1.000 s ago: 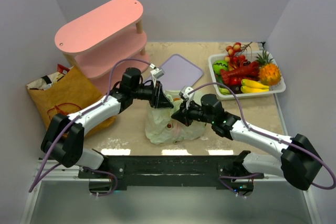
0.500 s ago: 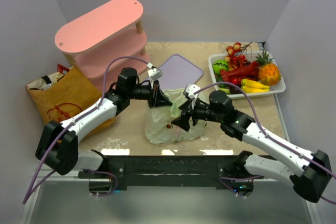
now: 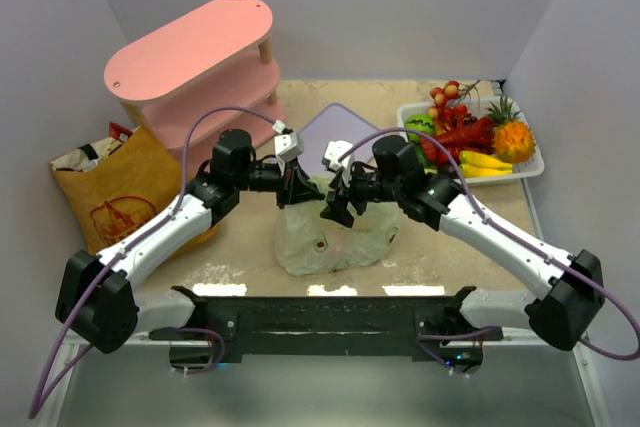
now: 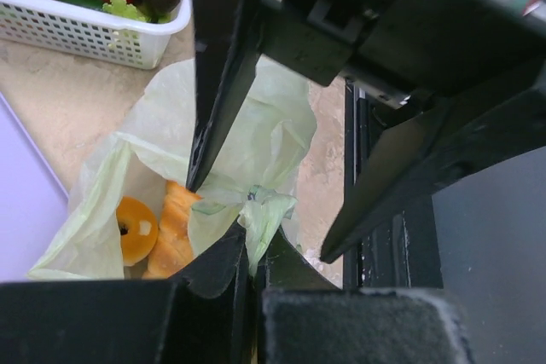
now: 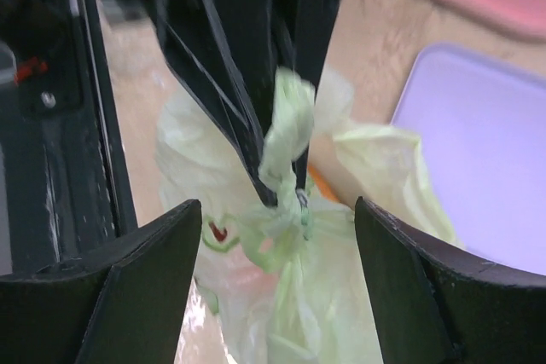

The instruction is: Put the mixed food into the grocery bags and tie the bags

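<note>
The pale-green plastic grocery bag lies in the middle of the table with its handles twisted together at the top. My left gripper is shut on a strip of handle, seen in the left wrist view pinched between the closed tips. Inside the bag a golden bread piece and an orange round piece show. My right gripper is open, its fingers straddling the knot without touching it. The brown paper grocery bag lies at the left.
A pink three-tier shelf stands at the back left, a lilac board behind the plastic bag, and a white basket of toy fruit at the back right. A red packet pokes from the paper bag.
My right gripper has opened and let go of the bag, and its arm has risen and moved slightly back over it. My left gripper has closed tight on the handle.
</note>
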You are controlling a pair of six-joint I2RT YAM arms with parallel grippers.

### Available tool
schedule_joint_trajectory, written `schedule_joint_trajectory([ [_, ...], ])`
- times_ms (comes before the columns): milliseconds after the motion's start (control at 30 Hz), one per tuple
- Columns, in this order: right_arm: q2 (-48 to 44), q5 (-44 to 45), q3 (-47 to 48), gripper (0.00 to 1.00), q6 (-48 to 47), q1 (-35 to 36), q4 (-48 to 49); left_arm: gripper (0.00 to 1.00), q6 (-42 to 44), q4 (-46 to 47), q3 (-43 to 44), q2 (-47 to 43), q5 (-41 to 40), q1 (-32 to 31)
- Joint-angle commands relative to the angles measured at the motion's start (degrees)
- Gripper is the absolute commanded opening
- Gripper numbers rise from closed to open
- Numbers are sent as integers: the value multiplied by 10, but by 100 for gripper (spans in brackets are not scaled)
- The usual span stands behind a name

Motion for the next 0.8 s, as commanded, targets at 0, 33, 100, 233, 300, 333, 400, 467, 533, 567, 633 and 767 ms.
schedule_joint_trajectory([
  [0, -17, 9, -13, 77, -55, -2, -1, 0, 35, -4, -2, -19, 19, -2],
  [33, -27, 11, -24, 77, -56, -2, 15, 0, 35, -5, -2, -19, 24, -2],
  [100, -33, 13, -42, 78, -70, -1, 44, 0, 38, -8, -1, -18, 33, -2],
  [233, -56, 26, -66, 79, -97, -2, 77, 0, 54, -33, 9, -13, 61, -4],
  [300, -75, 33, -83, 80, -109, -1, 98, 0, 80, -68, 19, -12, 69, -4],
  [333, -80, 26, -89, 80, -111, -1, 107, 0, 85, -75, 21, -12, 76, -4],
  [400, -83, 12, -97, 80, -124, -2, 120, 0, 94, -86, 24, -12, 86, -4],
  [467, -74, -16, -96, 80, -135, -1, 122, 0, 99, -95, 29, -11, 88, -5],
  [533, -68, -40, -92, 80, -140, -1, 119, 0, 101, -96, 29, -12, 91, -5],
  [567, -55, -48, -87, 80, -141, -1, 117, 0, 102, -101, 29, -11, 91, -5],
  [633, -40, -70, -77, 79, -145, 0, 102, 0, 104, -102, 31, -12, 89, -4],
  [767, -11, -101, -69, 76, -141, -1, 87, 0, 108, -106, 32, -13, 84, -5],
])
